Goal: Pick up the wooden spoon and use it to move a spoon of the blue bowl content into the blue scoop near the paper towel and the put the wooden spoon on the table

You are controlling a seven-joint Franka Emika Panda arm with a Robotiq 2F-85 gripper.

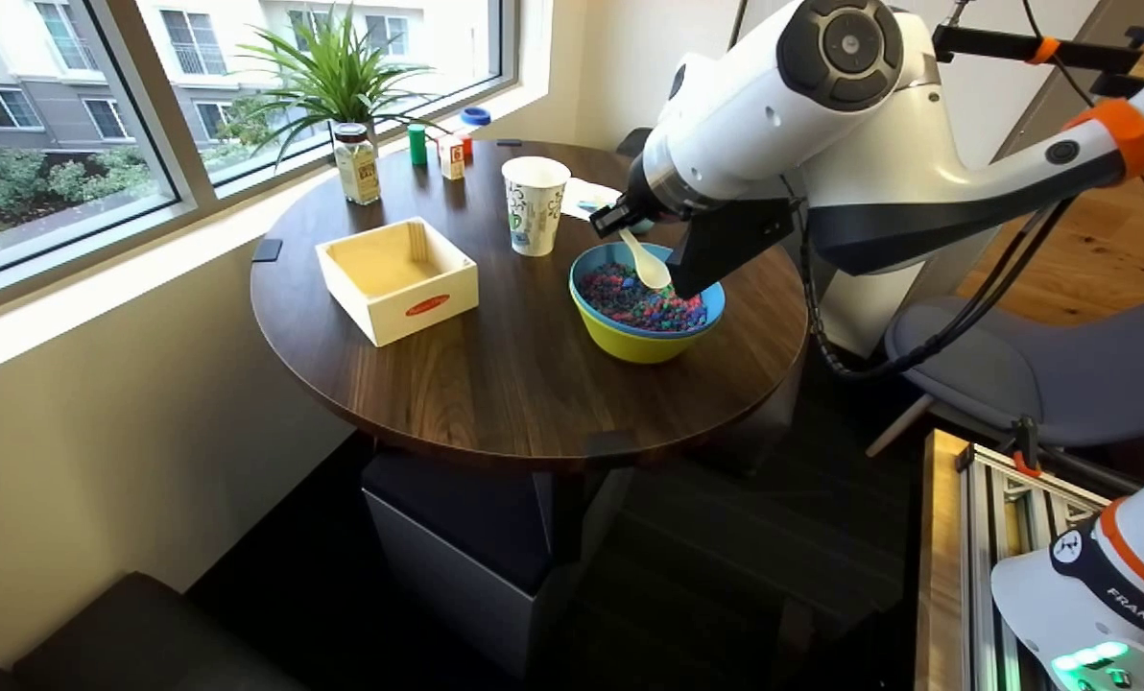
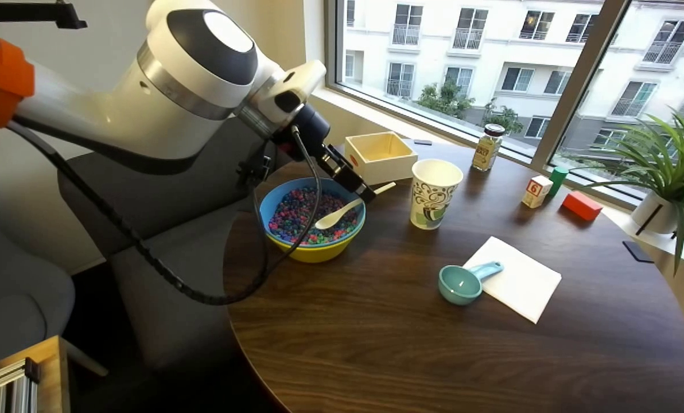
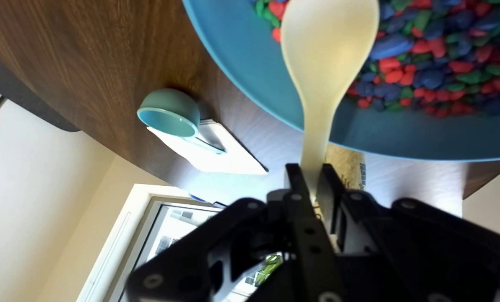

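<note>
The cream wooden spoon [image 3: 329,42] is held by its handle in my gripper [image 3: 311,172], shut on it. No pieces show on the spoon's face. In both exterior views the spoon [image 1: 651,269] [image 2: 336,217] slants down over the blue bowl [image 1: 639,347] [image 2: 313,252], head low above the blue bowl content [image 1: 630,305] [image 2: 296,215]; I cannot tell whether it touches. My gripper [image 1: 610,219] [image 2: 366,192] is at the bowl's rim side. The blue scoop [image 2: 459,285] [image 3: 170,111] sits on the table [image 2: 388,344], its handle over the paper towel [image 2: 525,281].
A paper cup [image 1: 534,216] [image 2: 431,198] stands close to the bowl. A yellow wooden box [image 1: 399,278] [image 2: 385,166] is beyond it. A salt jar [image 2: 487,148], a number block [image 2: 537,191], a red block [image 2: 582,205] and a plant [image 2: 669,183] are near the window.
</note>
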